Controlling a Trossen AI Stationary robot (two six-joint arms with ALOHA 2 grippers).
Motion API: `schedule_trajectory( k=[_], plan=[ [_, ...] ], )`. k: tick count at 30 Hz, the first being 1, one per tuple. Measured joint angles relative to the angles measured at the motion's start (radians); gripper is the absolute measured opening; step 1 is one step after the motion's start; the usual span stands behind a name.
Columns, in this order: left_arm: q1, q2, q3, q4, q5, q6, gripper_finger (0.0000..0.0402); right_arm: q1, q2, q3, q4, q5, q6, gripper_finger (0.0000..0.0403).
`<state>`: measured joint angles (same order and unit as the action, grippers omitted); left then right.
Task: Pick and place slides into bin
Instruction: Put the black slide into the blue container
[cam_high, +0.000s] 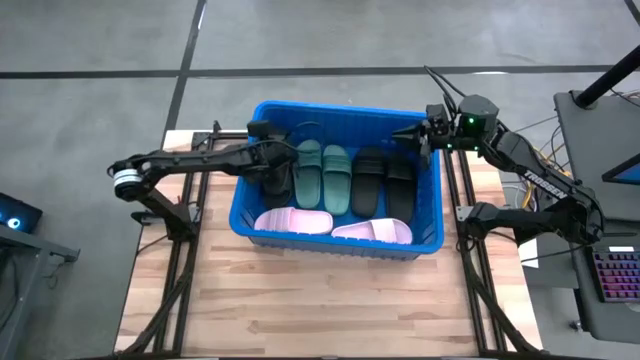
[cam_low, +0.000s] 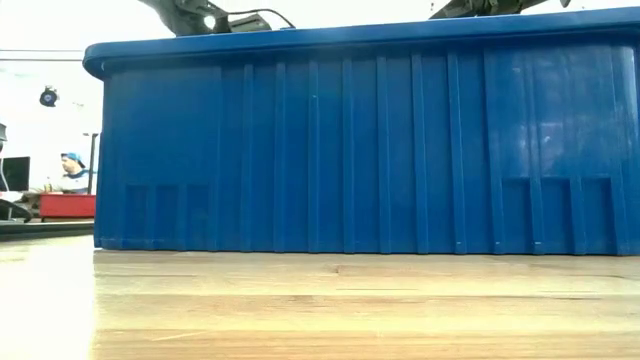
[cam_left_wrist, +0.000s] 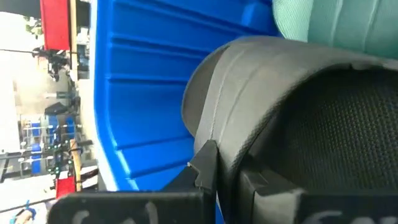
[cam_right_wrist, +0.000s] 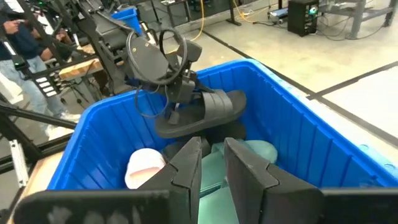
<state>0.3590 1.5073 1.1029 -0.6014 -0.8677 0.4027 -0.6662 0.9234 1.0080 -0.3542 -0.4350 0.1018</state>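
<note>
Blue bin (cam_high: 262, 226) sits mid-bench (cam_high: 300, 300), holding green, black and pink slides (cam_high: 336, 178) in rows. Left gripper (cam_high: 282, 158) is inside the bin's left end, fingers clamped on a black slide (cam_right_wrist: 198, 114) held above the others. Right gripper (cam_high: 418, 140) hovers over the far right corner, fingers (cam_right_wrist: 186, 167) slightly apart, holding nothing.
</note>
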Motion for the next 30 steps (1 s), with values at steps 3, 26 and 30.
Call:
schedule_trajectory(
  k=[3,26,30],
  plan=[
    [0.002,0.026,-0.016,-0.001,-0.001,-0.003,0.0,0.0,0.0,0.0,0.0,0.025,-0.001,0.0065],
    [0.05,0.128,-0.04,0.068,0.083,-0.109,0.002,0.0,0.0,0.0,0.0,0.045,0.007,0.0059],
    [0.069,0.09,-0.04,0.058,0.188,-0.108,0.0063,0.0,0.0,0.0,0.0,0.045,-0.005,0.006]
  ],
)
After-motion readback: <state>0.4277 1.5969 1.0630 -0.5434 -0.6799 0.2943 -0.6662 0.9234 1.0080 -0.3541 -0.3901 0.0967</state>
